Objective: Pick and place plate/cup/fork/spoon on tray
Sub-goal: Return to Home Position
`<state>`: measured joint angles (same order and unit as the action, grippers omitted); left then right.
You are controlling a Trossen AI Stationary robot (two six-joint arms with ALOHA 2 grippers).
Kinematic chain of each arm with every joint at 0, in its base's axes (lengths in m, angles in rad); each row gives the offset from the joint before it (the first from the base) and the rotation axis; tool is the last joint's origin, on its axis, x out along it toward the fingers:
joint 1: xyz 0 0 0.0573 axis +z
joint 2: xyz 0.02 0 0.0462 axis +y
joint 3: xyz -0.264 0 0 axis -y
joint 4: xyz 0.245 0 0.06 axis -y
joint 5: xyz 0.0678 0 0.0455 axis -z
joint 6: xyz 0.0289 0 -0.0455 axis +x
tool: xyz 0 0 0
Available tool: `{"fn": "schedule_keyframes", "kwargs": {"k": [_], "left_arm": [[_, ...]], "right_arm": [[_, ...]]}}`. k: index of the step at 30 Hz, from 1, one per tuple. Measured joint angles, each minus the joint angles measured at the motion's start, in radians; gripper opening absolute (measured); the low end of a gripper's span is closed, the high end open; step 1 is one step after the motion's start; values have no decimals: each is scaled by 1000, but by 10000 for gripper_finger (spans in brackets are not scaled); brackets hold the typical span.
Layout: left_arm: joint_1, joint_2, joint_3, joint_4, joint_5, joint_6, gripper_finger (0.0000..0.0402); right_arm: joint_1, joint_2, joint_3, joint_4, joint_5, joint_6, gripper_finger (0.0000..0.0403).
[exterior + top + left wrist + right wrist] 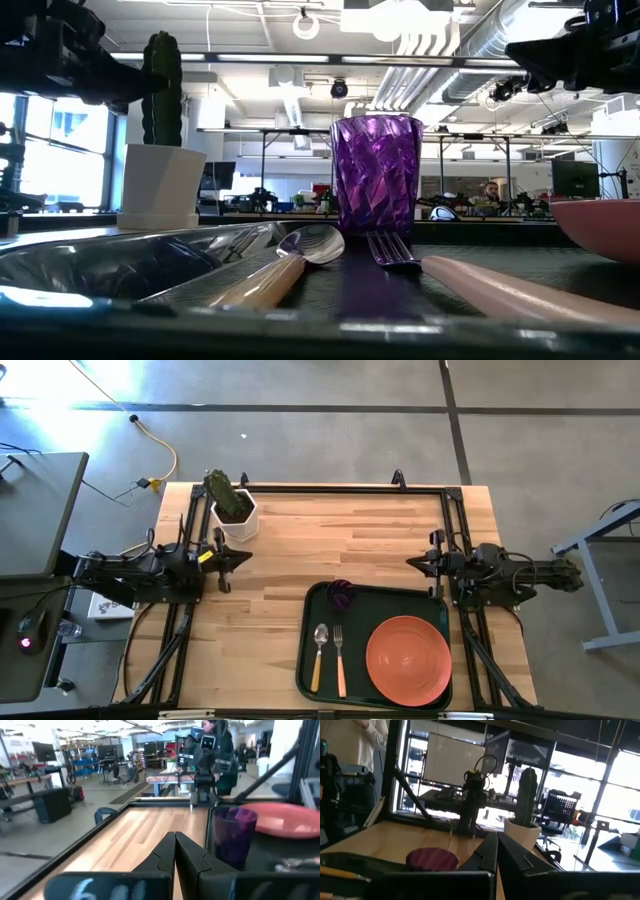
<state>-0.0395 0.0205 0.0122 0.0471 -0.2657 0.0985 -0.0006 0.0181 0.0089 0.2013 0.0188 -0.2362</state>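
The dark green tray [400,600] lies at the table's near right. On it stand the purple cup [343,594] upright at its far left corner, the spoon [319,656] and the fork [339,659] side by side at its left, and the orange plate [408,658] at its right. The cup [376,186], spoon [300,252] and fork [450,275] also show in the low view. My left gripper [228,560] is shut and empty at the table's left. My right gripper [418,563] is shut and empty at the right, beyond the tray's far edge.
A white pot with a green cactus [232,506] stands at the table's far left, near my left gripper. A black frame [330,490] runs along the table's edges. Bare wood lies between the arms, left of the tray. A person stands beyond the table in the left wrist view [220,750].
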Motion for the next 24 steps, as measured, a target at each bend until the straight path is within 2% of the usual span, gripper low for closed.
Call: {"fn": "schedule_keyframes", "kwargs": {"k": [3, 7, 10, 12, 15, 16, 18, 21, 24], "left_arm": [[-6, -15, 34, -28, 13, -31, 0], [-21, -17, 82, -60, 23, 29, 0], [-19, -17, 68, 8, 40, 117, 0], [-13, -17, 54, 38, 50, 118, 0], [-12, -17, 5, 74, 128, 113, 0], [-12, -16, -1, 51, 156, 120, 0], [-13, -7, -1, 38, 181, 116, 0], [-13, -8, -1, 55, 194, 83, 0], [-13, -9, 0, 100, 284, 70, 0]], "right_arm": [[0, 0, 0, 21, -4, 23, 0], [0, 0, 0, 18, 57, 92, 0], [0, 0, 0, 21, 86, 105, 0], [0, 0, 0, 24, 98, 107, 0], [0, 0, 0, 21, 123, 141, 0], [0, 0, 0, 22, 149, 148, 0], [0, 0, -1, 25, 268, 157, 0], [0, 0, -1, 16, 457, 266, 0], [0, 0, -1, -6, 622, 378, 0]]}}
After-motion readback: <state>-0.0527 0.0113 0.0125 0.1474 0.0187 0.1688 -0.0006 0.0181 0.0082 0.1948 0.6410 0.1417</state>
